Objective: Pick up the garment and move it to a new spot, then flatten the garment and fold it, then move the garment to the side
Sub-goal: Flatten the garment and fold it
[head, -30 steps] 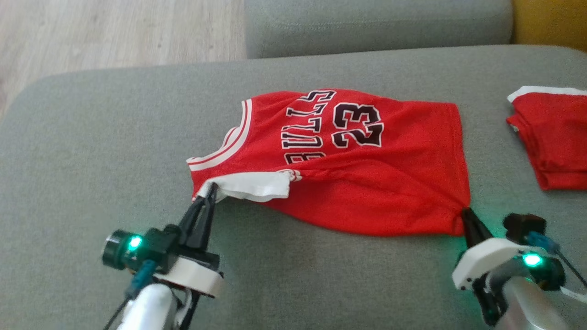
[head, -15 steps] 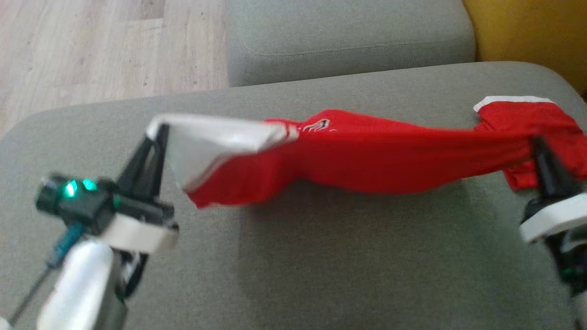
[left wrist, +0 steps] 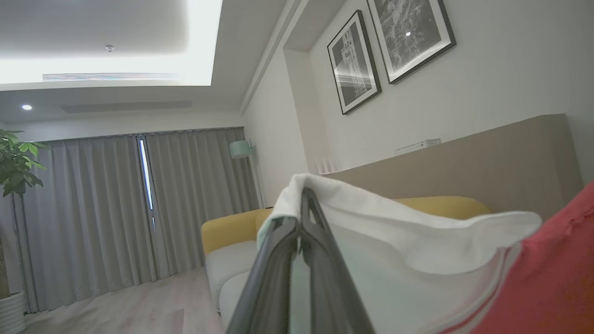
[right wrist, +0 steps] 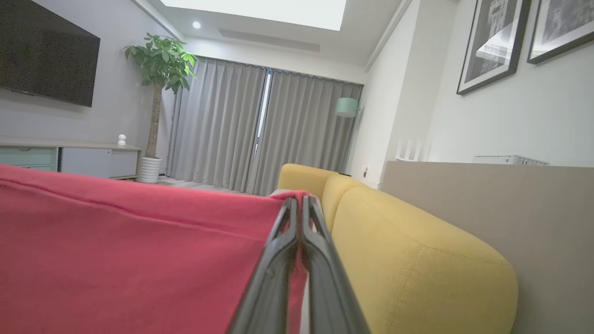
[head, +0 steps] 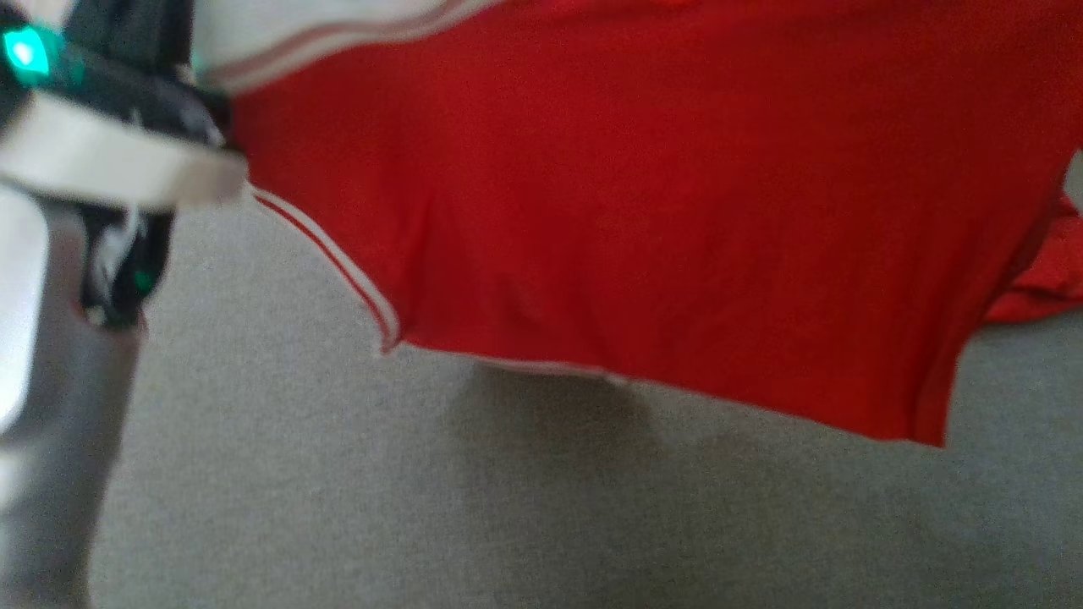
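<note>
red jersey [head: 643, 211] is off the grey cushion [head: 355, 507], hanging as a spread sheet between the two grippers. its lower hem is free above the cushion, with a shadow under it.

left gripper [left wrist: 305, 200]: fingers pressed together on the white-trimmed shoulder edge. in the left wrist view, white fabric drapes over the tips and to their right, and the red body runs off further right.

right gripper [right wrist: 300, 204]: fingers pinching a red corner of the same jersey. in the right wrist view the cloth stretches away left of the tips, taut along its top edge.

head view: wrist housing [head: 118, 161] of the left arm, green led lit, sits at upper left against the jersey's striped armhole edge, with the pale forearm [head: 42, 397] dropping below it. a second red piece [head: 1041, 283] lies on the cushion past the jersey's right edge, partly hidden behind it.

beyond the right gripper's tips: yellow sofa back [right wrist: 417, 264] and grey curtains [right wrist: 260, 130]. head view is motion-blurred.
</note>
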